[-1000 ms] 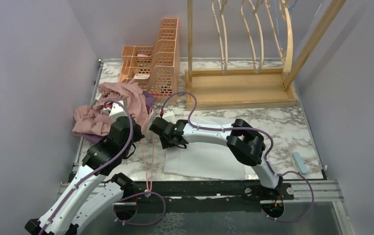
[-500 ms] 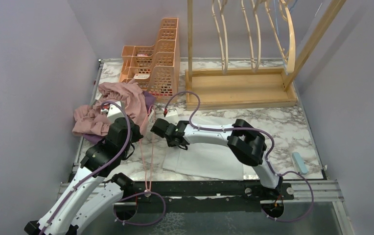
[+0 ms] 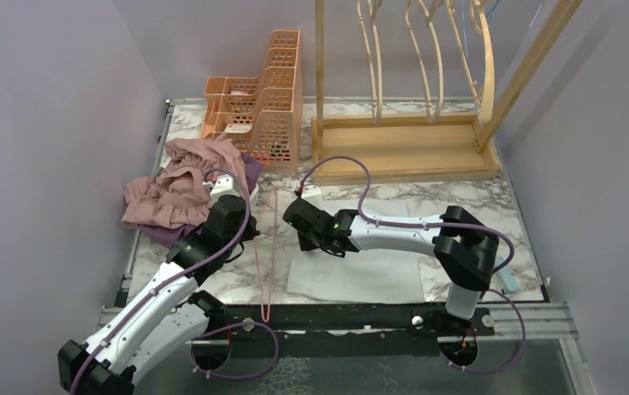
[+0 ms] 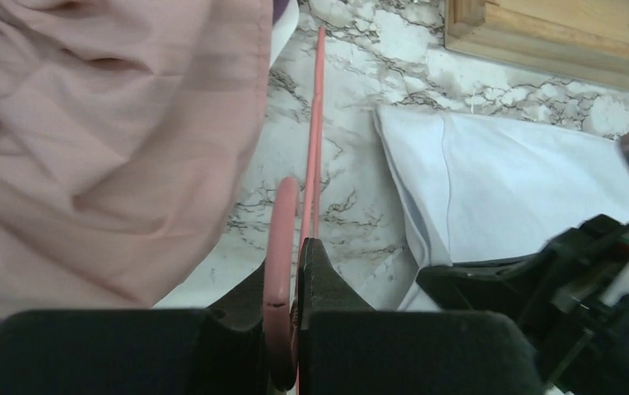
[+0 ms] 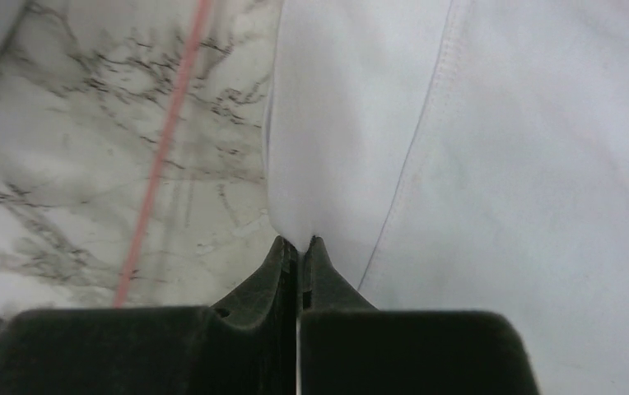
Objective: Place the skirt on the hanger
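On the marble table [image 3: 492, 210], between lilac walls [image 3: 48, 123], lies a white skirt [image 3: 377, 276].

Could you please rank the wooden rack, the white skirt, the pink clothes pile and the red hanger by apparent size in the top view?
1. wooden rack
2. white skirt and pink clothes pile: about alike, and the right arm hides part of the skirt
3. red hanger, a thin line
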### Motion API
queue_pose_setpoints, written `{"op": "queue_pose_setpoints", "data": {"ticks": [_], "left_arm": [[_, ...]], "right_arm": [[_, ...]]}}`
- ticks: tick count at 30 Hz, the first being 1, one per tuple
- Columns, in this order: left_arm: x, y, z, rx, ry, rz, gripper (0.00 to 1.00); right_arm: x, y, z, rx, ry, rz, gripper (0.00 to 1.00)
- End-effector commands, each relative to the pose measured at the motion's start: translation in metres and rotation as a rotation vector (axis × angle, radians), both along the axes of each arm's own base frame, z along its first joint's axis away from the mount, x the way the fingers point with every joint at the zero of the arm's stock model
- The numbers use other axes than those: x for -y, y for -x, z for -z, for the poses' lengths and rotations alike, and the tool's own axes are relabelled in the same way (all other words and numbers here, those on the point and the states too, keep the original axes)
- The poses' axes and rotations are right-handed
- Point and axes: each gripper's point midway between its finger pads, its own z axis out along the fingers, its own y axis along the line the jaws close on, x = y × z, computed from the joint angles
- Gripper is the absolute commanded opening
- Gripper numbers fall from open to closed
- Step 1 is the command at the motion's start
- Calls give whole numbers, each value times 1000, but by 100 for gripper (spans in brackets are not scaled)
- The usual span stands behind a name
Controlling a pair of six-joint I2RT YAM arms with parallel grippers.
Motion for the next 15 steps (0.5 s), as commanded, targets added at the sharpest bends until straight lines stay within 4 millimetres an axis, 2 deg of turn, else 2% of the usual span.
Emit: {"op": "queue_pose_setpoints", "data": {"ticks": [1, 5, 9, 15], "left_arm": [[32, -16, -2, 61, 106, 86, 0], [45, -21, 1, 93, 151, 131, 0], [48, -19, 10, 89, 164, 146, 0], [51, -14, 24, 46, 206, 133, 0]], "right_arm": [[-25, -5, -39, 11, -190, 3, 1], [-39, -4, -45, -37, -235, -14, 1], [-47, -4, -39, -82, -232, -16, 1], [-48, -31, -29, -146, -279, 81, 1]]}}
